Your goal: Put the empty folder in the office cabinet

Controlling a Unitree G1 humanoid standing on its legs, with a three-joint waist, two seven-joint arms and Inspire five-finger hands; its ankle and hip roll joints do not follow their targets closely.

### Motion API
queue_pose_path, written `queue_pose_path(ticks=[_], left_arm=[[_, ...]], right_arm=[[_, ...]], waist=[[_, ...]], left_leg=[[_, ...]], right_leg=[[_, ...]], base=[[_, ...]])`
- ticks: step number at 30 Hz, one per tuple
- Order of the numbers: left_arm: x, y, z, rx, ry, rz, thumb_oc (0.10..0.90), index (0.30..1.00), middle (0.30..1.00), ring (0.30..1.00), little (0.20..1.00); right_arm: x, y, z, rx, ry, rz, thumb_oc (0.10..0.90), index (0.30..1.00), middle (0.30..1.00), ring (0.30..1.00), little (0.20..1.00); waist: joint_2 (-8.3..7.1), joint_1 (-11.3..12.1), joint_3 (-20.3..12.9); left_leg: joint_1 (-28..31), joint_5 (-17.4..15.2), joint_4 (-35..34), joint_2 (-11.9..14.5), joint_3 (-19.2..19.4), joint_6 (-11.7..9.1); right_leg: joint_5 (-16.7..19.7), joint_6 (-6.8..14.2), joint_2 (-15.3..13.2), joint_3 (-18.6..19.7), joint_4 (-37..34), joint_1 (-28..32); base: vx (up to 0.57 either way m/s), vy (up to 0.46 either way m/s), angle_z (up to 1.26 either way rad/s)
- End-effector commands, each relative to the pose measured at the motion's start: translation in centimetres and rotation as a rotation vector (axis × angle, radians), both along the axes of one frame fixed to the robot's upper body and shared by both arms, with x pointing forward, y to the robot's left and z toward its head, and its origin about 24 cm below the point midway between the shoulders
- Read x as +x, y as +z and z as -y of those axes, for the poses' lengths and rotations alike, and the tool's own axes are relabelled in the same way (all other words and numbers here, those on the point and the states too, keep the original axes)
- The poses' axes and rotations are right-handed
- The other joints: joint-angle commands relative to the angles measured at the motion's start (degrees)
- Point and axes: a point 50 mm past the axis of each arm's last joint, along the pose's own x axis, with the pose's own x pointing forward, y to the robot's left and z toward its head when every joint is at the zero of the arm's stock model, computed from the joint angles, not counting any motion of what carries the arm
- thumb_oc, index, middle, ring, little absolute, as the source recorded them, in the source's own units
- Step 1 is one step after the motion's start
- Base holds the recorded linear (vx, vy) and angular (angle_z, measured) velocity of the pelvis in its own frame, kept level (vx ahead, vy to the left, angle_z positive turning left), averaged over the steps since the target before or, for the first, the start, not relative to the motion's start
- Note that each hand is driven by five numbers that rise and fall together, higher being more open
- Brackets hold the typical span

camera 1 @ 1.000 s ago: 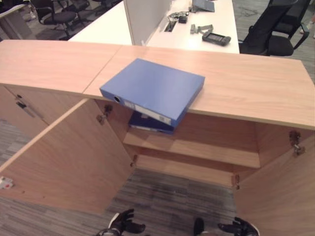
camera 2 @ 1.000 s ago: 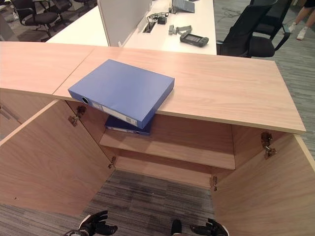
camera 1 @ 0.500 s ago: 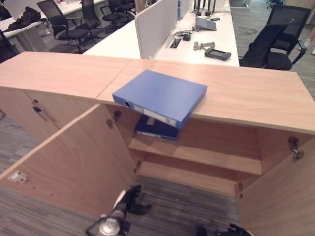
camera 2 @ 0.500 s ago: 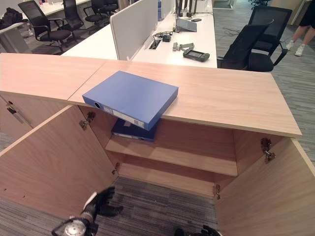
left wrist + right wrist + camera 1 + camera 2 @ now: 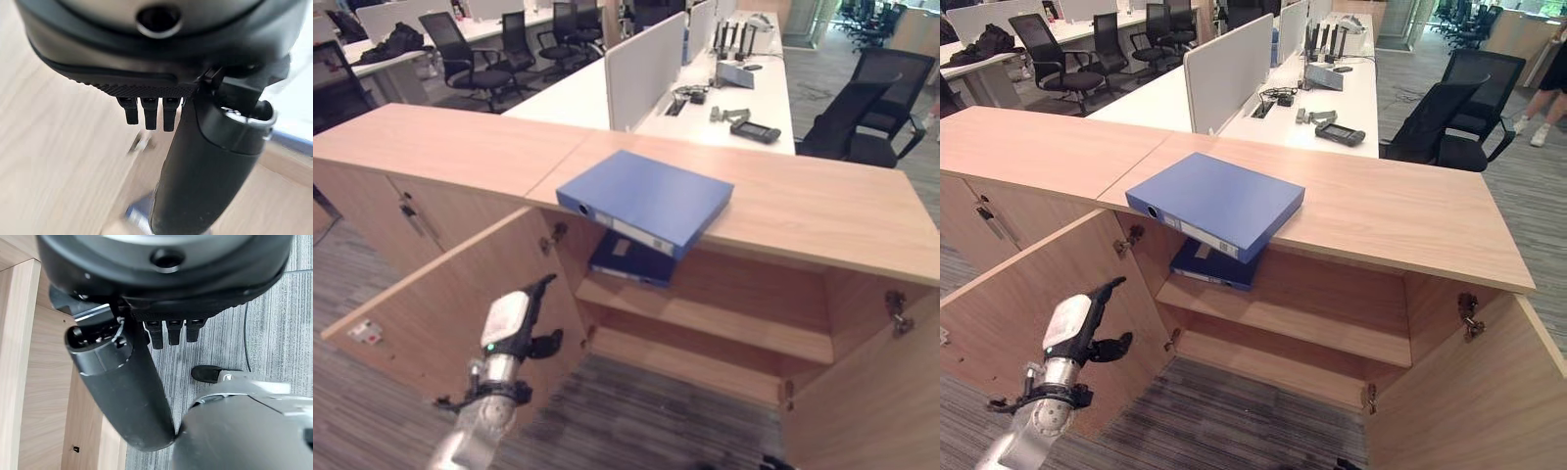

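A blue folder (image 5: 646, 199) lies flat on the cabinet's wooden worktop (image 5: 822, 206) at frame centre, one corner jutting past the front edge. A second blue folder (image 5: 631, 259) lies on the shelf (image 5: 724, 318) just beneath. The left hand (image 5: 514, 318), lower left beside the open cabinet door (image 5: 431, 313), holds nothing, fingers relaxed. The right hand (image 5: 168, 333) hangs over grey carpet (image 5: 274, 342), fingers loose.

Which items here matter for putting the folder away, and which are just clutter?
Job:
blue folder lying on the cabinet top
upper shelf inside the open cabinet
left hand, raised before the left door

Lying about:
second folder on that shelf
office chair
desk behind
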Motion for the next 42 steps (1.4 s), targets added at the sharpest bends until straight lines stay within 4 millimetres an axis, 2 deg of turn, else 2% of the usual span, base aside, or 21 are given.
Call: queue_pose_path(ticks=[1,11,19,30,34,42], left_arm=[[3.6,8.9,1.0,0.124,-0.115,0.435,0.8,0.9,0.9,0.9,0.9],[5.8,14.4,2.2,0.379,-0.238,0.594,0.8,0.9,0.9,0.9,0.9],[7.5,16.0,3.3,0.481,-0.295,0.607,0.8,0.9,0.9,0.9,0.9],[10.0,15.9,5.0,0.482,-0.319,0.563,0.8,0.9,0.9,0.9,0.9],[10.7,15.6,5.1,0.487,-0.306,0.529,0.8,0.9,0.9,0.9,0.9],[11.8,16.2,4.7,0.541,-0.276,0.51,0.8,0.9,0.9,0.9,0.9]], right_arm=[[2.5,0.6,0.2,-0.012,0.041,0.095,0.8,0.9,0.9,0.9,0.9],[2.4,0.7,0.5,-0.026,0.095,0.087,0.8,0.9,0.9,0.9,0.9],[1.8,0.6,0.9,-0.039,0.097,0.065,0.8,0.9,0.9,0.9,0.9],[1.5,0.6,1.4,-0.047,0.07,0.056,0.8,0.9,0.9,0.9,0.9],[1.3,0.7,1.6,-0.051,0.054,0.051,0.8,0.9,0.9,0.9,0.9],[0.8,0.7,2.3,-0.07,0.048,0.027,0.8,0.9,0.9,0.9,0.9]], waist=[[0.17,-0.1,0.4],[1.43,-2.2,-0.3],[2.22,-3.8,-0.7],[2.46,-5.7,-0.8],[2.45,-6.3,-0.8],[2.37,-7.1,-0.7]], left_leg=[[-1.1,-2.3,-0.3,-1.5,-0.1,-0.5],[-0.3,-2.3,-0.3,-1.2,1.8,-0.9],[0.3,-2.6,-0.3,-1.3,2.8,-0.9],[0.7,-2.9,-0.3,-1.6,2.6,-0.7],[1.0,-3.1,-0.3,-1.6,2.8,-0.6],[1.2,-3.2,-0.3,-1.5,3.4,-0.6]], right_leg=[[-10.1,5.2,-1.0,1.7,1.3,7.1],[-9.6,5.8,-0.6,2.4,1.0,6.8],[-9.5,6.0,-0.5,2.8,0.9,6.7],[-9.7,5.8,-0.6,3.7,1.3,6.8],[-9.6,5.8,-0.7,4.0,1.4,6.7],[-9.8,5.9,-0.6,4.5,2.0,6.3]], base=[[0.0,0.0,0.0],[0.01,-0.003,-0.07],[0.02,0.002,-0.03],[0.01,0.002,-0.02],[0.03,0.008,-0.03],[0.01,0.002,-0.02]])
